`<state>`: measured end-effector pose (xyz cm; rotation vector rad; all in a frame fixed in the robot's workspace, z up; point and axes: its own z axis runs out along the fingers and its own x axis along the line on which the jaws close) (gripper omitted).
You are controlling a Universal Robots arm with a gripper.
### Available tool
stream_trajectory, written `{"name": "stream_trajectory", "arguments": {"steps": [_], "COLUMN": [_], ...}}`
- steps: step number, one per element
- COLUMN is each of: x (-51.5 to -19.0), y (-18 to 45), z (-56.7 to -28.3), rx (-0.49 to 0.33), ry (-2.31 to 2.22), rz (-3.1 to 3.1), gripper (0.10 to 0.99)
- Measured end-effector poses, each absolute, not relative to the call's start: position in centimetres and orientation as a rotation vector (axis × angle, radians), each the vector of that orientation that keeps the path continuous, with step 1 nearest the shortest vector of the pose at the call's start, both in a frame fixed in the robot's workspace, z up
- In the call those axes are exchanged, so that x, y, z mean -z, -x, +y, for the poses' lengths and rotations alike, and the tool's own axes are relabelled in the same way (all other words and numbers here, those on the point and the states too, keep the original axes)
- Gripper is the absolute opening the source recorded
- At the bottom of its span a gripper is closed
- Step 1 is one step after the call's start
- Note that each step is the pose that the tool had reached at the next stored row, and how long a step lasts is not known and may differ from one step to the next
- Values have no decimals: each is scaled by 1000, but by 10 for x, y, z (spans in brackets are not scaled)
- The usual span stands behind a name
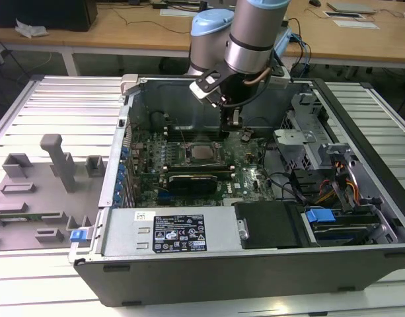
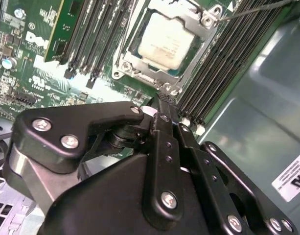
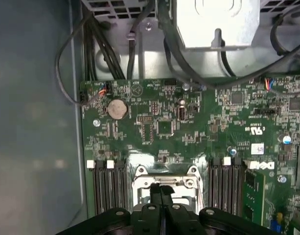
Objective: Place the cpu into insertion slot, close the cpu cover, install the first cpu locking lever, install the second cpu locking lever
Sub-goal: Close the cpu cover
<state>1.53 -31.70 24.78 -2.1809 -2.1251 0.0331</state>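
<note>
The gripper point(image 2: 160, 100) is seen closed on nothing, its fingertips pressed together near one edge of the cpu cover point(image 2: 140, 73). The cpu point(image 2: 164, 41) is seated in the insertion slot point(image 2: 175, 72), framed by the cover, mid-motherboard point(image 2: 37, 68).

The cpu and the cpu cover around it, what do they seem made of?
The cpu: probably a metal top, dull pale silver, matte with a soft glare. The cpu cover: apparently thin stamped sheet metal, brighter silver, glinting along its edges.
</note>
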Motion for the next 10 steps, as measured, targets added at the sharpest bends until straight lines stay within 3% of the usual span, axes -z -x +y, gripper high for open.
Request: {"name": "stream_trajectory", "arguments": {"steps": [10], "x": [-244], "y": [-1], "z": [-316], "rx": [35], "ry": [2201], "rz": [-2188], "gripper": [106]}}
